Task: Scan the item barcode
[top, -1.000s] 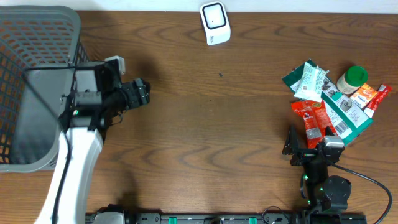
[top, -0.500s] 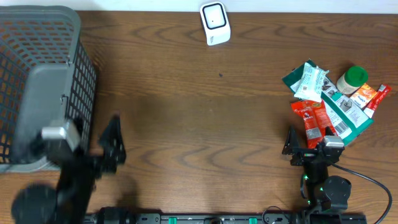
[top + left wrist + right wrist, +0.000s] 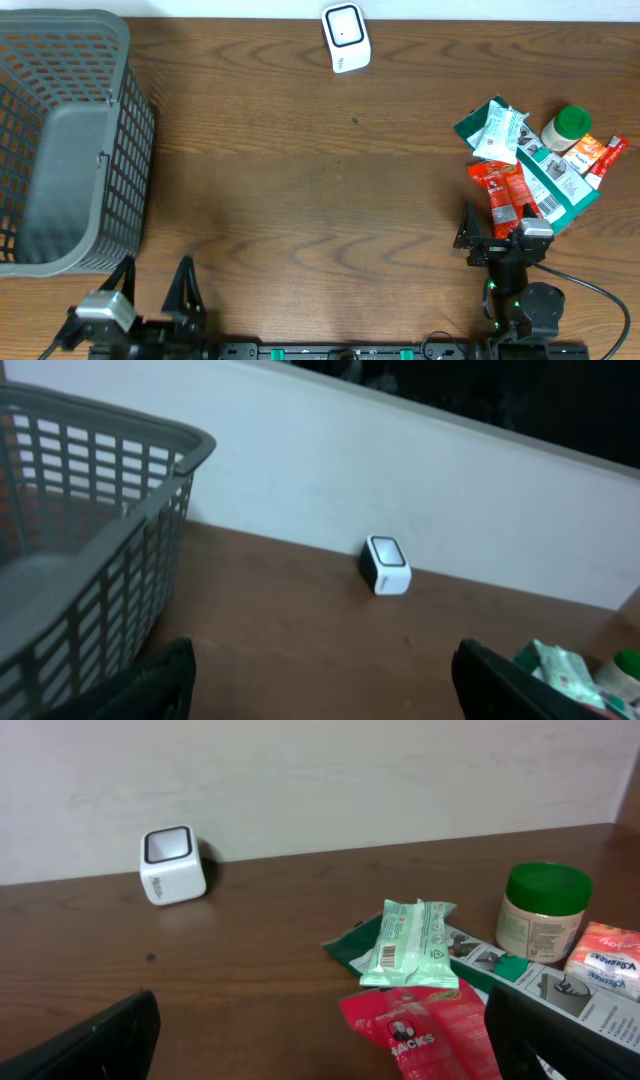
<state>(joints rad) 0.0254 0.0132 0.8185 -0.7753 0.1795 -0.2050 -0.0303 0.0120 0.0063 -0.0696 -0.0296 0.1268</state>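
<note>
The items to scan lie in a loose pile (image 3: 530, 160) at the right side of the overhead frame. The right gripper (image 3: 497, 235) sits directly below it, at the lower right, with its jaws wide apart and holding nothing. Nearest to it is the red packet (image 3: 503, 192), just ahead of the fingers; its long axis runs almost up and down in the frame, roughly in line with the gripper's reach. The left gripper (image 3: 155, 285) is also wide and empty, at the lower left below the basket (image 3: 135, 150) and well apart from the pile. The scanner (image 3: 346, 38) stands at the top centre. I judge that the pick belongs to the right arm.
</note>
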